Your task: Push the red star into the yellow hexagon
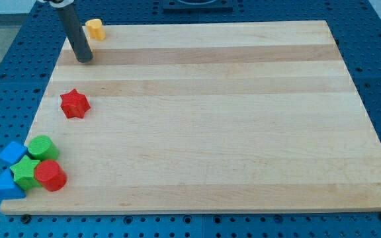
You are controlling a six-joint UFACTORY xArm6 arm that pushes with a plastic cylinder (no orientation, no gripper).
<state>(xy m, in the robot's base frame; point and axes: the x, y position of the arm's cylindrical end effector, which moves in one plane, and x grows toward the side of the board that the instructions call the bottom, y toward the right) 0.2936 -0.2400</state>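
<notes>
The red star (pixel 74 104) lies on the wooden board near its left edge. The yellow hexagon (pixel 95 29) sits at the board's top left corner, well above the star in the view. My tip (pixel 84 59) rests on the board just below the yellow hexagon, and above the red star, touching neither.
A cluster sits at the board's (pixel 217 119) bottom left corner: a green cylinder (pixel 42 147), a green star (pixel 25 171), a red cylinder (pixel 49 176), a blue block (pixel 10 153) and a blue triangle (pixel 5 186). A blue perforated table surrounds the board.
</notes>
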